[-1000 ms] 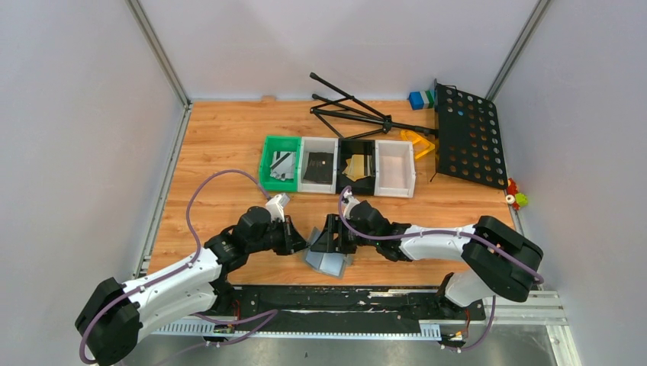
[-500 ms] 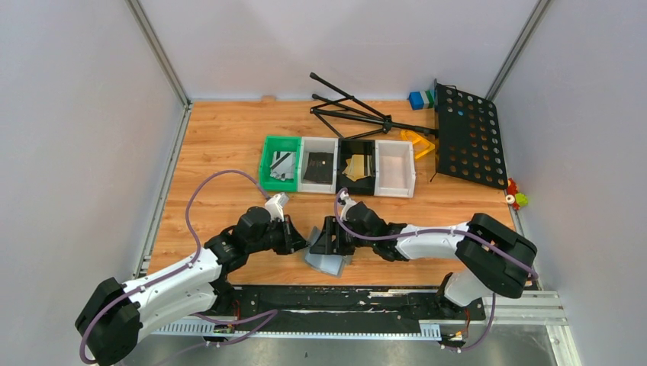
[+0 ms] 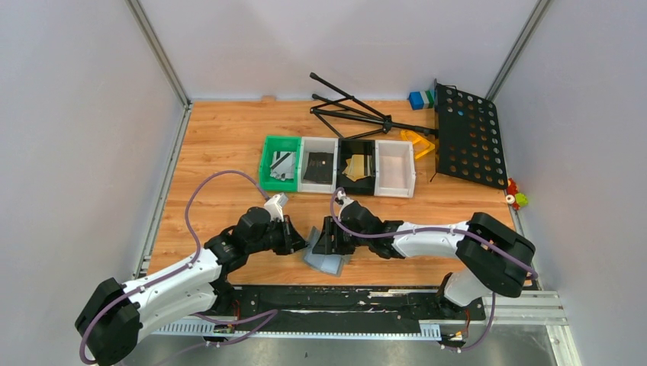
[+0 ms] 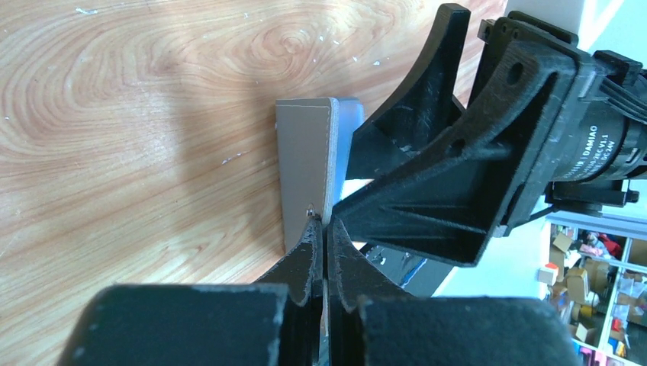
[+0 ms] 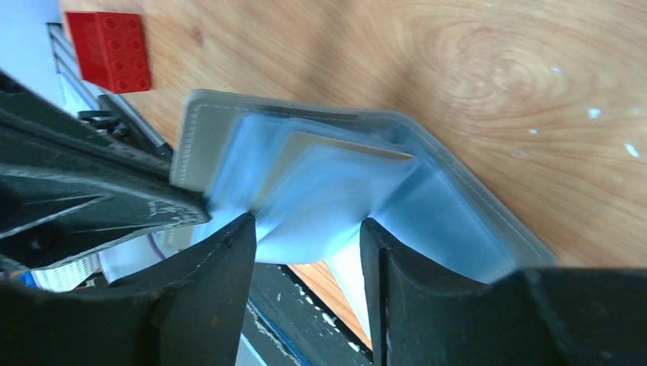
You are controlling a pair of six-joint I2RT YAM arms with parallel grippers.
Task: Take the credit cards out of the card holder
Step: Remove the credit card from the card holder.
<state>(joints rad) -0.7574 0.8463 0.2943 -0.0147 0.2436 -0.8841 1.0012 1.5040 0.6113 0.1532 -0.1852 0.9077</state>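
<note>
The card holder (image 5: 202, 145) is a flat grey folding wallet with stitched edges. It lies open on the wooden table (image 3: 229, 137) at its near edge, between the two arms. Inside it is a fan of clear, bluish plastic sleeves, and in one of them a pale credit card (image 5: 336, 146) shows a straight top edge. The sleeves blur it, so its colour is probably silvery-grey, though I would not swear to it.

By the look of it the holder is light and limp: the cover bends at the fold and the sleeves flop. It needs pinning by a flap while the other claw works. The card itself should be stiff, thin and slick, best taken by its exposed edge and drawn straight out along the sleeve. A squeeze on sleeve and card together would likely drag the whole wallet.

The left gripper (image 4: 322, 229) is pressed together on the edge of one cover flap, holding that flap raised. The right gripper (image 5: 305, 229) has its fingers spread, one on each side of the sleeve fan, and is not clamped on anything that I can see.

Further out, a red block (image 5: 107, 49) sits near the holder. The row of trays (image 3: 281, 139), well beyond it, holds other credit cards (image 3: 284, 162) already out
</note>
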